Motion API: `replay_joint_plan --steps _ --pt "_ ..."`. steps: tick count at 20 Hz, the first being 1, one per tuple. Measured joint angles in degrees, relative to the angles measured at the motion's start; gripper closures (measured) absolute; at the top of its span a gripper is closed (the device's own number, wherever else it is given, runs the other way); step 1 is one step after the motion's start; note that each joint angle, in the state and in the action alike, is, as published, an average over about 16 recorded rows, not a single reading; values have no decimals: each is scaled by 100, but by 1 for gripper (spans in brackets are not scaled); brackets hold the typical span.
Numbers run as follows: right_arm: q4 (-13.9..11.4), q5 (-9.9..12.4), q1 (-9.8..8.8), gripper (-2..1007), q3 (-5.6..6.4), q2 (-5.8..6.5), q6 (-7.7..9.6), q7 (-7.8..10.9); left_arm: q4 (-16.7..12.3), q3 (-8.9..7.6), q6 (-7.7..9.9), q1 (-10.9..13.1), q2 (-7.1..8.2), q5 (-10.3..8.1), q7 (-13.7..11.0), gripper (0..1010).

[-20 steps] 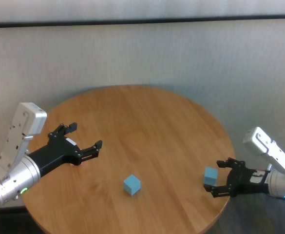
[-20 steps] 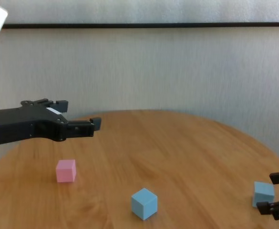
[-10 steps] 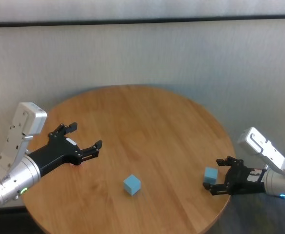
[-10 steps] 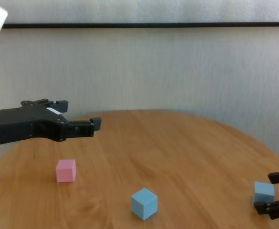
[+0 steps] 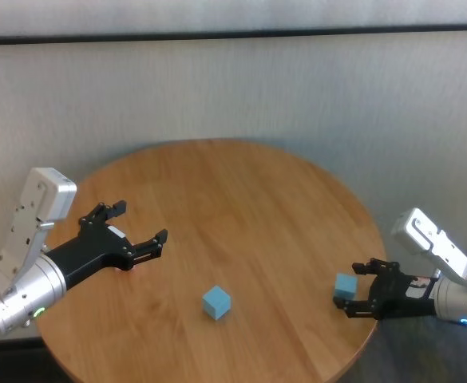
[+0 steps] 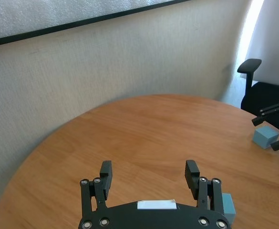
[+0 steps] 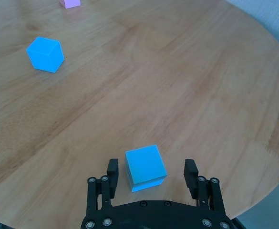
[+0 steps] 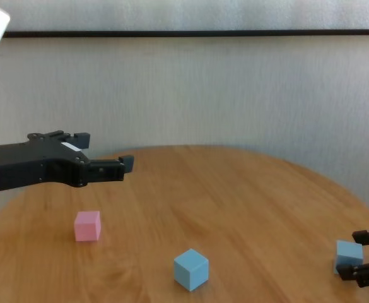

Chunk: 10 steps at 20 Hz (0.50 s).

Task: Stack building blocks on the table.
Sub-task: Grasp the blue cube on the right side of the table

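At the lower right of the head view, your right gripper (image 5: pixel 362 290) straddles a light blue block (image 5: pixel 345 286) on the table (image 5: pixel 241 199) with fingers spread, unclenched, apparently readying a grasp, while your left gripper (image 5: pixel 140 229) hangs open above the pink block (image 8: pixel 87 225), the other blue block (image 5: pixel 215 302) lying at lower centre.

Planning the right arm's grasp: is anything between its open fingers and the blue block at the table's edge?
Nothing visible is. The right gripper is open, with the light blue block sitting on the table between its fingers, gaps showing on both sides. The left gripper hovers open far across.
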Motion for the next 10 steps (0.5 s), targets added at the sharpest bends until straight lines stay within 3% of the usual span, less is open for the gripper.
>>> replay_joint_plan --steps 10 --pt "-27 33 -18 457 12 17 3 21 0 0 0 0 0 0 0 11"
